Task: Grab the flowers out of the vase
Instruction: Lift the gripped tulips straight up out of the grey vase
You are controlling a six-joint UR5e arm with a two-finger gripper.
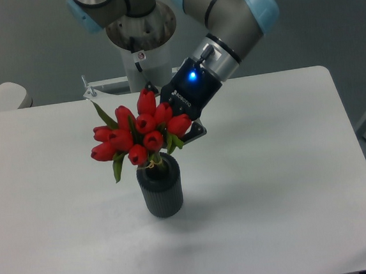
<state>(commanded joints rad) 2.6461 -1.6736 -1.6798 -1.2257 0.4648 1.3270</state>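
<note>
Robot lab: pedestal-mounted arm (224, 18), white table (288, 166)

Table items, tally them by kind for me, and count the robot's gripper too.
Flowers: 1 bunch
Vase: 1
Gripper: 1
Total: 3

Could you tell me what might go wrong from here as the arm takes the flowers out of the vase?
The flowers hang to one side of the gripper, so they may slip or tilt. Their stems are apparently just inside the mouth of the vase; a snag could tip it.
</note>
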